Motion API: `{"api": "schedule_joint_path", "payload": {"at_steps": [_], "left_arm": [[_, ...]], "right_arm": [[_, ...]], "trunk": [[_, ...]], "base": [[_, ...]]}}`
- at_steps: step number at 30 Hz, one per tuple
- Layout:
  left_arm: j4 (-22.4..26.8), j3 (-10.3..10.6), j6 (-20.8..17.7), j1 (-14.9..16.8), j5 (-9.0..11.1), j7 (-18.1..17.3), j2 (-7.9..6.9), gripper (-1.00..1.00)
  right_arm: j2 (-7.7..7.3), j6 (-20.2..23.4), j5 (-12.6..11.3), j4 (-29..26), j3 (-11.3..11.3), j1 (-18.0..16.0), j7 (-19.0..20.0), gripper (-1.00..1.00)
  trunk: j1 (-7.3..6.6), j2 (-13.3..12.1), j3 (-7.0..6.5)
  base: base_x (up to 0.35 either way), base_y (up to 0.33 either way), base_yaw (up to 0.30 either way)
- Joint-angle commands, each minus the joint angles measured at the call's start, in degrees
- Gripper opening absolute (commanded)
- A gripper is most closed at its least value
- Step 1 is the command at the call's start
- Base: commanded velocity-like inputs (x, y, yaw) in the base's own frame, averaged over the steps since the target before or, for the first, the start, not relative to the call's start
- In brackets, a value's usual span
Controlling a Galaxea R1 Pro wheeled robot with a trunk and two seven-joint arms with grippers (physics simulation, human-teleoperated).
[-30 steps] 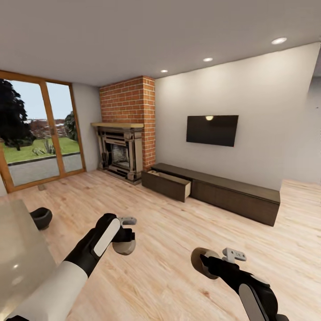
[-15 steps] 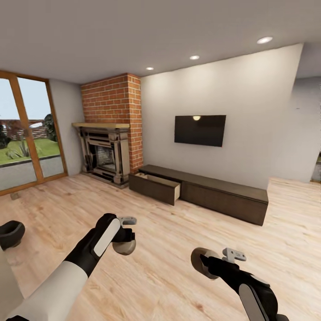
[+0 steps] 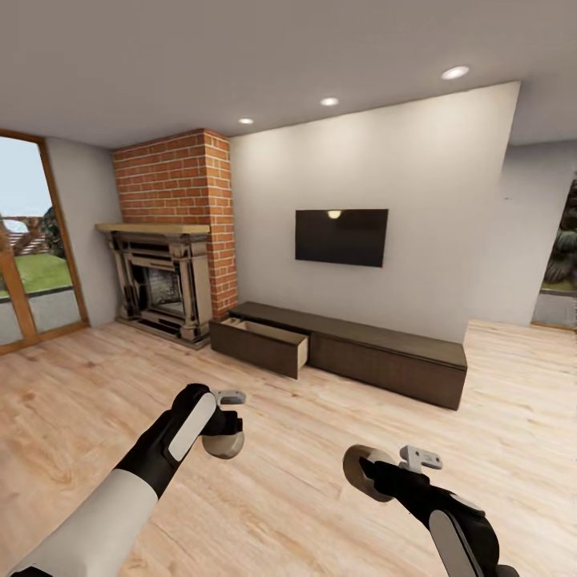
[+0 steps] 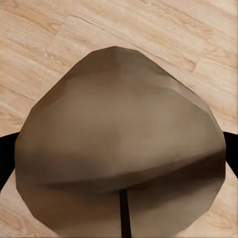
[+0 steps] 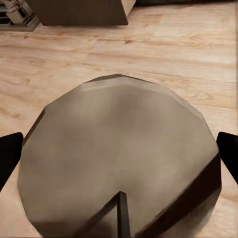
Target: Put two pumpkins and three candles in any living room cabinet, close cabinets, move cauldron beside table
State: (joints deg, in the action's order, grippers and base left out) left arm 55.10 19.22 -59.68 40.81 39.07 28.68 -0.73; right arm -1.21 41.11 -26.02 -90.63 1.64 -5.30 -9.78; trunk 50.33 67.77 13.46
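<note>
Each gripper carries a stubby beige-grey candle above the wooden floor. My left gripper [image 3: 225, 433] is shut on one candle [image 3: 223, 445], whose rounded body looms large in the left wrist view [image 4: 119, 144]. My right gripper [image 3: 370, 473] is shut on another candle [image 3: 359, 471], seen close up in the right wrist view [image 5: 119, 153] between two dark fingertips [image 5: 9, 157]. The long low dark-brown cabinet [image 3: 385, 361] stands against the far white wall, its left drawer [image 3: 260, 344] pulled open. Pumpkins, cauldron and table are out of view.
A brick chimney with an ornate fireplace [image 3: 160, 288] fills the corner left of the cabinet. A black TV [image 3: 341, 237] hangs above the cabinet. A glass door [image 3: 24, 264] is at far left. Open wooden floor [image 3: 304, 449] lies between me and the cabinet.
The whole view has swung to the right, so the camera turned. The grey table edge and black pot have slid out at the left. Both arms keep their pose and their candles.
</note>
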Motion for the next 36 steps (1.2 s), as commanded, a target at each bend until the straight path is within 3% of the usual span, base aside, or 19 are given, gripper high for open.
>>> {"api": "schedule_joint_path", "payload": {"at_steps": [1,36], "left_arm": [[0.1,0.2,-0.1,0.1,0.5,0.6,-0.07,-1.0],[0.2,0.2,-0.1,0.1,0.5,0.6,-0.07,-1.0]], "right_arm": [[-0.04,0.1,-0.7,-0.1,0.1,-0.1,-0.6,-1.0],[-0.03,0.1,-0.7,-0.1,0.2,-0.1,-0.6,-1.0]], "trunk": [[0.04,0.1,0.06],[0.04,0.1,0.03]], "base": [[0.335,0.0,-0.062],[0.335,0.056,-0.032]]}}
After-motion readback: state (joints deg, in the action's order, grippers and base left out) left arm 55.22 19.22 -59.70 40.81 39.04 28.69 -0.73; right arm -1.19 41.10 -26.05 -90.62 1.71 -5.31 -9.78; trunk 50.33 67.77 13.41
